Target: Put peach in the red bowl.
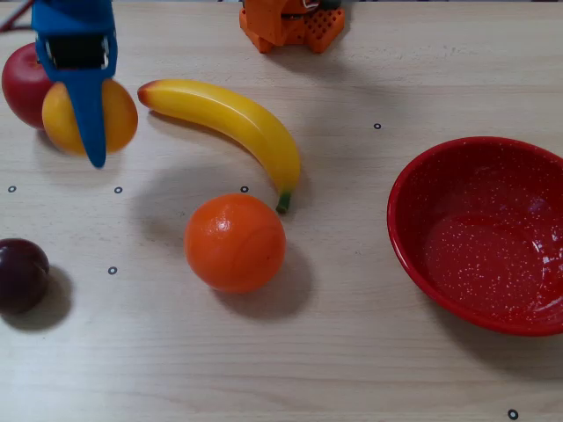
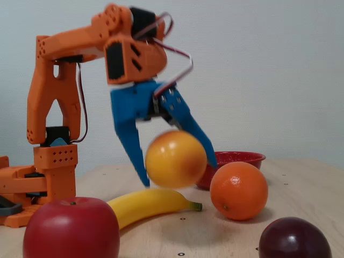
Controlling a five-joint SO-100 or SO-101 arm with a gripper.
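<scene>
The peach (image 1: 120,116) is yellow-orange and sits between the blue fingers of my gripper (image 1: 91,141) at the far left of the table in a fixed view. In a fixed view from the side, the gripper (image 2: 178,172) is shut on the peach (image 2: 174,158) and holds it a little above the table, slightly blurred. The red bowl (image 1: 406,180), speckled inside and empty, stands at the right edge, far from the gripper. It shows behind the orange in the side view (image 2: 244,157).
A banana (image 1: 237,123) lies just right of the peach. A large orange (image 1: 235,243) stands mid-table, between peach and bowl. A red apple (image 1: 19,83) is beside the peach, a dark plum (image 1: 19,274) at the left edge. The arm's base (image 1: 290,25) is at the back.
</scene>
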